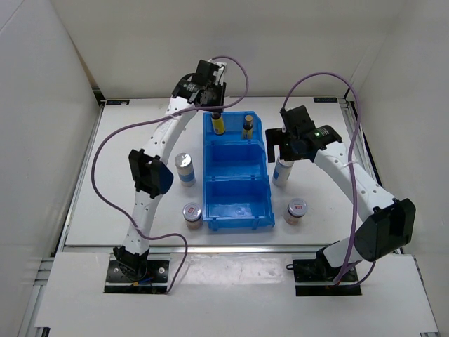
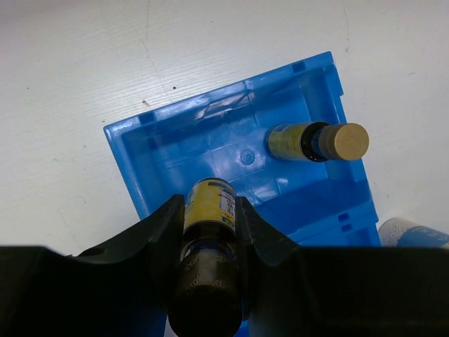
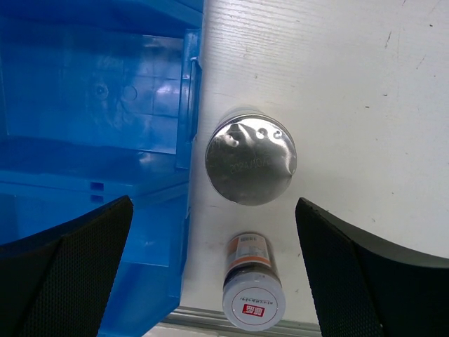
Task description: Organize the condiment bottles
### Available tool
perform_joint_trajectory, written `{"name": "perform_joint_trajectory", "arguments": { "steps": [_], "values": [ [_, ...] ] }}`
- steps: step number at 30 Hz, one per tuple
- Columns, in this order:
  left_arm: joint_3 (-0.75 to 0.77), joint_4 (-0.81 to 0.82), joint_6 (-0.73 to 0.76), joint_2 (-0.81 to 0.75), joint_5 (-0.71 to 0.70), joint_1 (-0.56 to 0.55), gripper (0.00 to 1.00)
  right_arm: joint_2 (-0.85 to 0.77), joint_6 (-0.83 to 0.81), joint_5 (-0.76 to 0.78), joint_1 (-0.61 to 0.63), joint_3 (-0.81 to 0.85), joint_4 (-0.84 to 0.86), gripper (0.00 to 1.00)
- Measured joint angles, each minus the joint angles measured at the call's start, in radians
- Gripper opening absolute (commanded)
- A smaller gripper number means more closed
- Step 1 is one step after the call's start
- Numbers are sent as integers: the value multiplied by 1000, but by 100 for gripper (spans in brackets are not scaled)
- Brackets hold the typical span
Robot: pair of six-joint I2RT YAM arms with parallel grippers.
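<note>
**Left wrist view: brown bottle gripped over the far bin compartment**

My left tool grips a brown bottle upright over the far compartment of the bin. It is clear of the floor. The second brown bottle stands in that same compartment, apart from the held one. My right tool is spread wide above a shaker, which stands on the surface just beside the bin's right wall, touching neither finger. A jar stands near the shaker. The other shaker and other jar stand left of the bin.
</note>
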Motion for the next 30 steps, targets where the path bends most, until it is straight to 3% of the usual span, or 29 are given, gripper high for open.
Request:
{"name": "perform_joint_trajectory", "arguments": {
  "steps": [13,15,18,19,21,22,25,26,30],
  "values": [
    [-3,41,49,145,-10,5,11,0,8,3,-7,-8,0,100],
    [-6,43,52,174,-11,5,14,0,10,6,-14,-9,0,100],
    [-5,72,58,176,-12,5,28,0,10,11,-20,-11,0,100],
    [-5,73,59,177,-12,5,43,0,10,13,-22,-12,-1,100],
    [-5,77,61,178,-12,5,55,0,12,16,-27,-13,-3,100],
    [-5,77,63,178,-12,5,67,0,14,19,-27,-13,-5,100],
    [-8,80,73,178,-12,4,85,2,26,30,-31,-13,-15,100],
    [-8,82,75,178,-12,3,100,2,30,31,-32,-13,-19,100],
    [-21,89,75,177,-12,0,100,9,44,37,-37,-13,-26,100]
  ]
}}
